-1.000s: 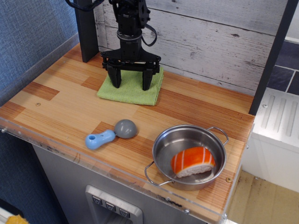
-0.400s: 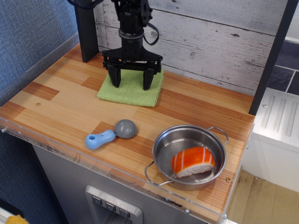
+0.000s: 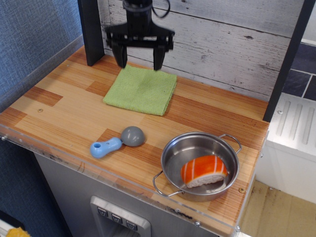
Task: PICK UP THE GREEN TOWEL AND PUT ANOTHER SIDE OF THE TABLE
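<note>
Our gripper [image 3: 139,58] now hangs clear above the back edge of the green towel [image 3: 141,90], its two dark fingers spread wide apart and holding nothing. A second ago those fingers were pressed down on the cloth; since then we have risen straight up toward the white plank wall [image 3: 222,39], and the towel has stayed on the tabletop [image 3: 74,113].

The towel lies flat and roughly square at the rear left of the tabletop, close to the wall and beside the dark post [image 3: 91,29]. It appears a touch more spread than before, with its whole face now showing where our fingers had covered it.

Well apart from it, toward the front edge, sit the blue and grey scoop [image 3: 117,142] and the steel pot [image 3: 200,165], which holds an orange and white striped piece [image 3: 203,172]. Neither has shifted.

We judge that this lift reads one of two ways: either we have just set the towel down here and are backing off, or a grasp has failed and the cloth slipped free. From the open, empty fingers and the undisturbed cloth, we cannot tell which.
</note>
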Controlling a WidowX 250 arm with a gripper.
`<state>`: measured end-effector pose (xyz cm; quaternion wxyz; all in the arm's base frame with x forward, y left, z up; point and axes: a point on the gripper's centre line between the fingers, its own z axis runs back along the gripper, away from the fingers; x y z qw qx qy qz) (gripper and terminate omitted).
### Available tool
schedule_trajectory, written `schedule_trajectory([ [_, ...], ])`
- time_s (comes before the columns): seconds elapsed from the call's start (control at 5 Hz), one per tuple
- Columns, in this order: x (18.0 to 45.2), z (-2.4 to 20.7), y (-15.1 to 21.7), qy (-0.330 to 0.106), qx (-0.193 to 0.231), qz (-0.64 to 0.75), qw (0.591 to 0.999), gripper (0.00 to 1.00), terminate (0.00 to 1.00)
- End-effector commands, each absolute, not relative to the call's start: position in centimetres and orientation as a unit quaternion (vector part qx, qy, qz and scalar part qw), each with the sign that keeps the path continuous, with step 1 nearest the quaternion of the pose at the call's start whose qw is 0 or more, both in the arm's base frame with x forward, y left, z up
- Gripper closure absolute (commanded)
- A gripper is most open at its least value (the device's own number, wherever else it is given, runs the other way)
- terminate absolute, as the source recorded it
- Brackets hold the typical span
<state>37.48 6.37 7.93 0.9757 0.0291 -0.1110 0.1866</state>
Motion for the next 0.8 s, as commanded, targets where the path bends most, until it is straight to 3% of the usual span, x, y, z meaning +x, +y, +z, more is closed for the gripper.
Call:
schedule_trajectory([
  [0.0, 36.65, 11.71, 6.17, -0.159, 0.037, 0.202, 0.966, 0.00, 0.00],
  [0.4, 36.65, 11.71, 6.17, -0.159, 0.037, 0.202, 0.966, 0.00, 0.00],
  [0.6, 36.65, 11.71, 6.17, -0.159, 0.037, 0.202, 0.966, 0.00, 1.00],
])
